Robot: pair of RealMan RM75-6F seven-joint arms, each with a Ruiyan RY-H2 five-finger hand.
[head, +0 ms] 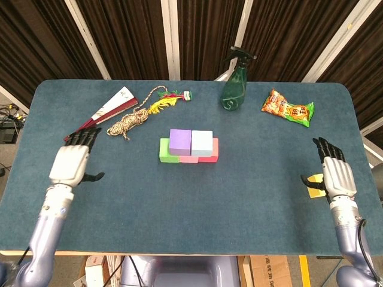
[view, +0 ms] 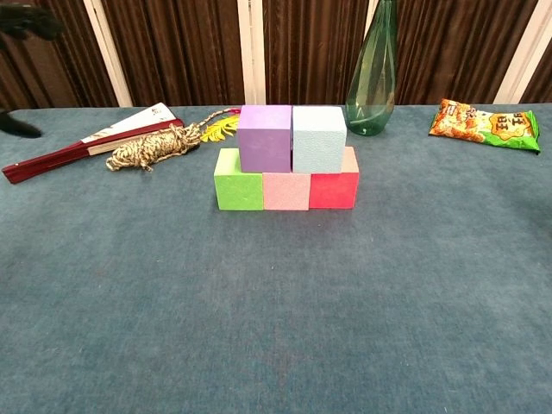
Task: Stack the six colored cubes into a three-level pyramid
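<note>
**Two levels stacked, both hands idle**

Left hand (head: 70, 162): fingers spread, holding nothing, at table's left edge. Right hand (head: 337, 176): fingers spread, holding nothing, beside yellow cube (head: 313, 189). Centre: green cube (view: 238, 179), pink cube (view: 285, 191), red cube (view: 333, 189) in a row; purple cube (view: 265, 137) and light-blue cube (view: 318, 137) on top.

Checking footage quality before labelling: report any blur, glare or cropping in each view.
Head view: evenly lit and sharp, soft shadows only, both the left hand and right hand inside the frame. Chest view: cubes crisp, but the left hand is a dark blur cropped at the top-left corner; the spray bottle is cut off on top.
</note>
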